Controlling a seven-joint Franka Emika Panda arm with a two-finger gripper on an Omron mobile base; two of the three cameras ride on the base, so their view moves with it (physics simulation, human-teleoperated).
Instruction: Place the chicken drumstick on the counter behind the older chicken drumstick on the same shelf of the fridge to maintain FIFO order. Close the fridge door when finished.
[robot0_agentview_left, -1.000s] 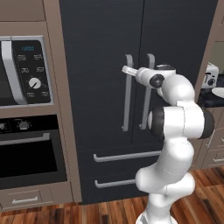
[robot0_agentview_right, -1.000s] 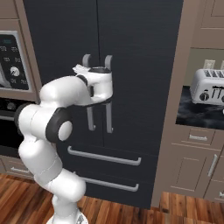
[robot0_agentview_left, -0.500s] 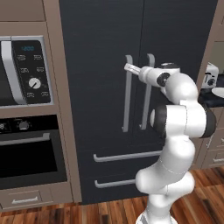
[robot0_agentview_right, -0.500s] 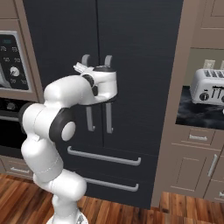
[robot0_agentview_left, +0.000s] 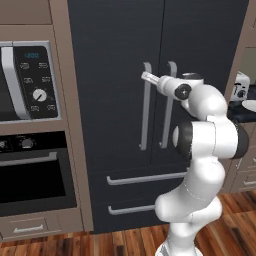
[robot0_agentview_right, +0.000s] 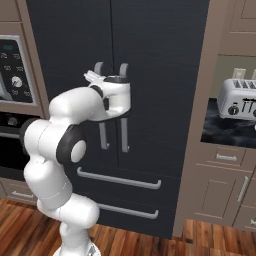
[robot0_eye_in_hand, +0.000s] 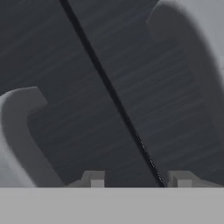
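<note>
The dark fridge (robot0_agentview_left: 115, 60) stands with both doors closed, so the shelf and the older chicken drumstick are hidden. My gripper (robot0_agentview_left: 147, 77) (robot0_agentview_right: 91, 76) hovers at the top of the two silver bar handles (robot0_agentview_left: 145, 110) (robot0_agentview_right: 123, 135), close to the door seam. In the hand view my gripper (robot0_eye_in_hand: 136, 178) is open with nothing between its tips, facing the seam, one handle (robot0_eye_in_hand: 17, 140) to the left and the other (robot0_eye_in_hand: 192, 57) to the right. The black counter (robot0_agentview_right: 225, 132) lies right of the fridge. The chicken drumstick is out of view.
A silver toaster (robot0_agentview_right: 240, 97) sits on the counter. A microwave (robot0_agentview_left: 30, 82) and an oven (robot0_agentview_left: 35, 175) are built into the cabinet left of the fridge. Two fridge drawers with bar pulls (robot0_agentview_left: 145, 177) lie below the doors. The floor is wood.
The hand has barely shifted at the handle tops and the arm's elbow has eased slightly sideways. The fridge doors stay closed.
</note>
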